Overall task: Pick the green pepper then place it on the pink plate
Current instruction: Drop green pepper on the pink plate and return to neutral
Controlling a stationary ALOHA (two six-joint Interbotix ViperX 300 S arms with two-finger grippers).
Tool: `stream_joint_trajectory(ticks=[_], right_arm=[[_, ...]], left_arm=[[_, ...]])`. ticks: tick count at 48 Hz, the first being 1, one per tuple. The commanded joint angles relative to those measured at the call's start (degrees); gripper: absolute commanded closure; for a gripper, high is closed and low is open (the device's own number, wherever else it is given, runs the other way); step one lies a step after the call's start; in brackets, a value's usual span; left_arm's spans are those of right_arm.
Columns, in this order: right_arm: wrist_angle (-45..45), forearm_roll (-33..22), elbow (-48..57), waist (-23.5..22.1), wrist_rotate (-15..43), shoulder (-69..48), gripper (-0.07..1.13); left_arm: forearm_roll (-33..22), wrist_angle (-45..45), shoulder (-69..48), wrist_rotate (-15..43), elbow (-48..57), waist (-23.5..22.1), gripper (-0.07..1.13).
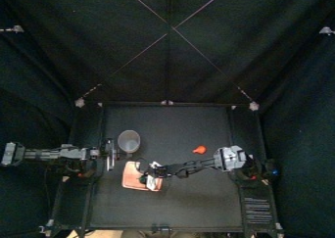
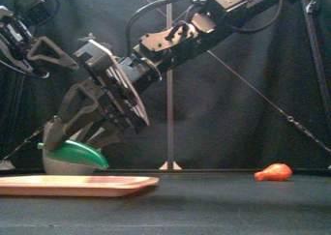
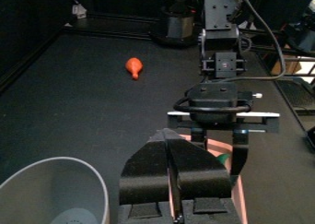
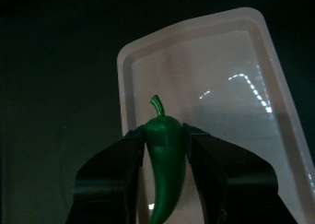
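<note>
Top view: pink tray (image 1: 131,181) sits front-left on the surface (image 1: 203,198), with the grey cup (image 1: 129,139) behind it and an orange toy (image 1: 199,147) near the middle. The left arm rests at the left edge.

Front view: the right gripper (image 2: 77,147) slants down from the right and holds the green pepper (image 2: 85,158) just above the tray, not touching it.

Left wrist view: the left gripper (image 3: 172,149) has its jaws pressed together on nothing.

Right wrist view: the pepper is pinched between narrow jaws, its stem pointing out over the tray.
</note>
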Motion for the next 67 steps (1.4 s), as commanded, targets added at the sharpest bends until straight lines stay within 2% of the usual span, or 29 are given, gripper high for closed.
stream_joint_trajectory(ticks=[1, 8, 19, 32, 42, 55, 67], right_arm=[[-0.1, -0.9, -1.5, -0.4, 0.1, -1.6, 0.33], [0.1, -1.1, -1.4, -0.5, 0.1, -1.7, 0.26], [0.2, -3.1, -0.2, -1.1, 0.0, -3.1, 0.26], [-1.1, -5.8, 6.7, -1.7, -0.1, -13.0, 0.26], [-11.3, -9.3, 16.7, -1.5, -0.2, -22.8, 0.26], [-30.6, -14.2, 32.7, -2.0, -0.5, -34.0, 0.26], [-39.1, -16.6, 41.7, -3.6, -0.7, -39.0, 0.26]], left_arm=[[0.1, -0.5, 0.3, 0.1, -1.2, 0.4, 0.92], [0.1, -0.5, 0.3, 0.0, -1.1, 0.4, 0.92], [0.0, -0.6, 0.3, 0.0, -1.3, 0.4, 0.92], [0.1, -0.5, 0.3, 0.1, -1.1, 0.4, 0.92], [0.2, -0.5, 0.3, 0.2, -0.9, 0.4, 0.92], [1.1, -1.6, 0.2, 0.2, -0.4, 0.4, 0.92], [1.1, -2.6, 0.2, 0.1, -0.4, 0.5, 0.92]])
